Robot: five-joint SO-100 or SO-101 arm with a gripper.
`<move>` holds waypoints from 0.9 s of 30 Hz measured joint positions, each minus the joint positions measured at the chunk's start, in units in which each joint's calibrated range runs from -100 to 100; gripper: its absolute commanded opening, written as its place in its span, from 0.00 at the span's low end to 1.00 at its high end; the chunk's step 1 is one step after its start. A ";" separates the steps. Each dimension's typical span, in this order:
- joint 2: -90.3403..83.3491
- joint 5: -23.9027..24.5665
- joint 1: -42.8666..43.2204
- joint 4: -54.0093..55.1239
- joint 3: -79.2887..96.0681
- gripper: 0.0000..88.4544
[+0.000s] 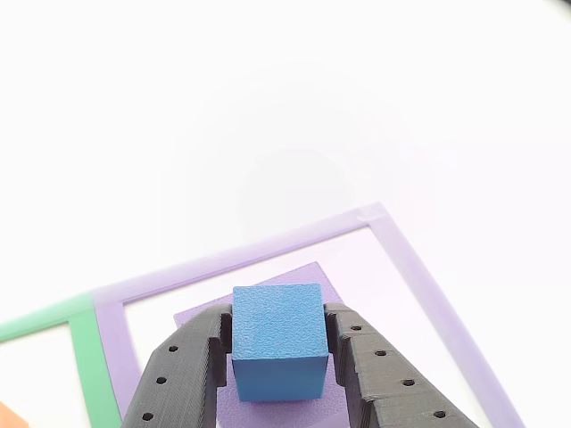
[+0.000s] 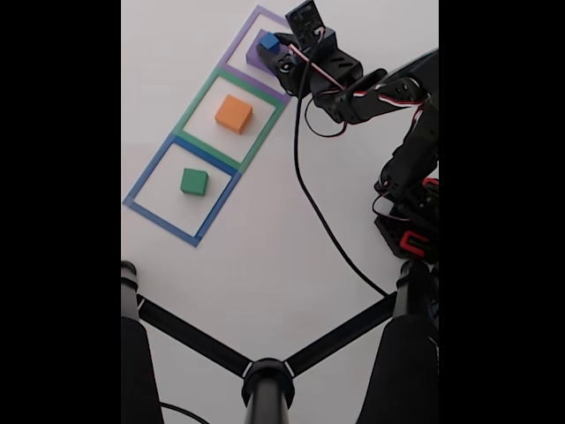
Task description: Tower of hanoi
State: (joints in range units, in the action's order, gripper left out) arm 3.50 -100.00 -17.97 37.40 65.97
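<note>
inside the purple outline (image 1: 428, 285), the hand (image 1: 278, 357) grips the blue block (image 1: 277, 339) over the purple block (image 1: 312, 278)

in the other view the two dark fingers (image 1: 183, 374) press the blue block's left and right sides; the purple block lies beneath it, whether touching cannot be told; in the fixed view the orange block (image 2: 234, 114) sits in the green outline (image 2: 205, 92), the green block (image 2: 194, 181) in the blue outline (image 2: 146, 181), all on the white bench (image 2: 291, 247).

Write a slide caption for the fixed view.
Gripper holds blue block over purple block; orange block and green block sit in separate outlines.
</note>
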 measured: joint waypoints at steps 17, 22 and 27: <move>1.69 0.00 -1.88 0.64 0.00 0.31; -5.15 0.00 -1.88 -8.11 0.00 0.27; -19.16 0.00 -1.64 -28.97 -4.53 0.11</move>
State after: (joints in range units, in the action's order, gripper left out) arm -15.66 -100.00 -19.61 8.43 61.44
